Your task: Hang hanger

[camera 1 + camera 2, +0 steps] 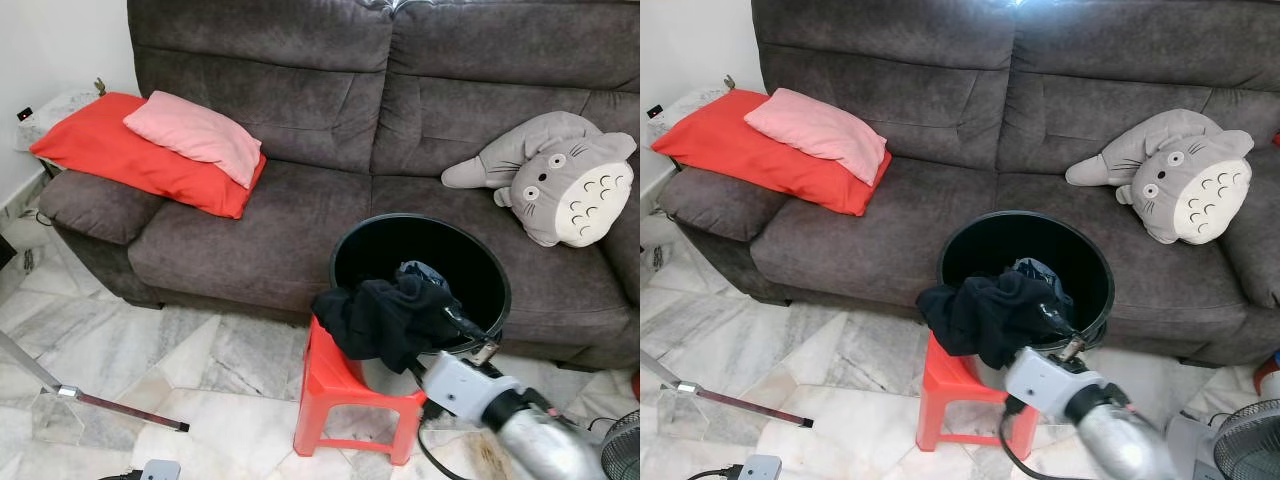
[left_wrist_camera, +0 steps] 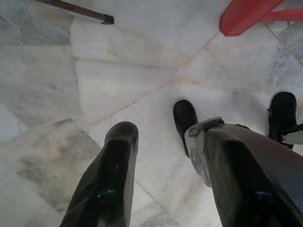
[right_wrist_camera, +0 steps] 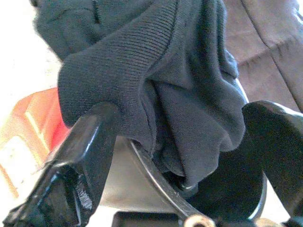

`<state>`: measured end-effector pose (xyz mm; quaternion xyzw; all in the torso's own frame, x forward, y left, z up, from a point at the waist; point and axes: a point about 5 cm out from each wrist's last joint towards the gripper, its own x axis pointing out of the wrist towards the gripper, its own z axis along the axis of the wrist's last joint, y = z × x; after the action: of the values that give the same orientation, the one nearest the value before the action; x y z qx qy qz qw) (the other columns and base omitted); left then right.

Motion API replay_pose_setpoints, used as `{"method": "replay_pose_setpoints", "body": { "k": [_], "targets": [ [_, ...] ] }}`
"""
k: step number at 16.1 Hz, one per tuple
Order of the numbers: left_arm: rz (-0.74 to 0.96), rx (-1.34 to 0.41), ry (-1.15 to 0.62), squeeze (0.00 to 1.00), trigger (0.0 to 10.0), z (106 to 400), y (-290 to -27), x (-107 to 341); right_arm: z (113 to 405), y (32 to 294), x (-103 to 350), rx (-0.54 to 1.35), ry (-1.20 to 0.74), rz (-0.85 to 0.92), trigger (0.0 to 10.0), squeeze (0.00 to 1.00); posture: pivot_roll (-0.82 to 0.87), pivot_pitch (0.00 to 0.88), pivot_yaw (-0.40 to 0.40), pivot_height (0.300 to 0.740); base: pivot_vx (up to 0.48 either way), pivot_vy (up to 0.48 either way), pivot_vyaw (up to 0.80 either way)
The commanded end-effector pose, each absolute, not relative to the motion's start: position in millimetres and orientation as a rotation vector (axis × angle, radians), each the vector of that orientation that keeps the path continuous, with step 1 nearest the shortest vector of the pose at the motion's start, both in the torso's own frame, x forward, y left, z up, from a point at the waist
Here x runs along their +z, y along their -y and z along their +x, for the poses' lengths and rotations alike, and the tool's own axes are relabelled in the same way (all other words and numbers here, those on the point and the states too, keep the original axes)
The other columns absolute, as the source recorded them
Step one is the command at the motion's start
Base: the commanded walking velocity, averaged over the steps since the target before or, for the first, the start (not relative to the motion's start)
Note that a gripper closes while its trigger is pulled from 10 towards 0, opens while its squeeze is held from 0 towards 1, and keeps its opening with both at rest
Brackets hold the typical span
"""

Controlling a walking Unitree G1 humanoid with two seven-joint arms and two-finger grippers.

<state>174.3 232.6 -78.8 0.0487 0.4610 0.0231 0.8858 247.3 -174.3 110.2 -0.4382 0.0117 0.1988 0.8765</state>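
The right gripper (image 3: 180, 142) is at the rim of a black bin (image 1: 495, 290) that stands on a red stool (image 1: 335, 385) in front of a grey sofa (image 1: 300, 90). A dark garment (image 1: 385, 315) hangs over the bin's near rim, spilling toward the stool. In the right wrist view the fingers (image 3: 80, 156) are spread wide, one on each side of the hanging cloth; the garment (image 3: 156, 80) bulges between them, and one finger touches its folded edge, but they are not closed on it. The bin's rim (image 3: 156, 179) curves beneath the cloth between the fingers, and the stool (image 3: 33, 123) shows beyond one finger. The eye views show the silver right arm (image 1: 530, 430) reaching up to the bin from below, its fingers hidden against the dark cloth, so the wide spread is clear only from the wrist.

No hanger can be made out in any view; whether one lies under the cloth I cannot tell.

The left gripper (image 2: 165, 175) hangs idle over the marble floor (image 2: 118, 80), fingers (image 2: 113, 170) apart and holding nothing; between them the robot's black feet (image 2: 184, 120) are seen, with a stool leg (image 2: 246, 16) farther off.

On the sofa lie a red cushion (image 1: 120, 150) with a pink pillow (image 1: 195, 135) on top, and a grey plush toy (image 1: 555, 175). A thin rod (image 1: 110, 405) lies on the floor
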Motion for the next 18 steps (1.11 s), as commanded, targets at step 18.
{"method": "replay_pose_setpoints", "body": {
  "k": [18],
  "targets": [
    [0.115, 0.031, -0.987, 0.00, 10.0, 166, -231, -83, 253, 168, 90, 0.314, 0.113, -0.854, 10.0, 0.00, -0.11, 0.127, 0.001, 0.740, 0.000, 0.000, 0.00]
  ]
}}
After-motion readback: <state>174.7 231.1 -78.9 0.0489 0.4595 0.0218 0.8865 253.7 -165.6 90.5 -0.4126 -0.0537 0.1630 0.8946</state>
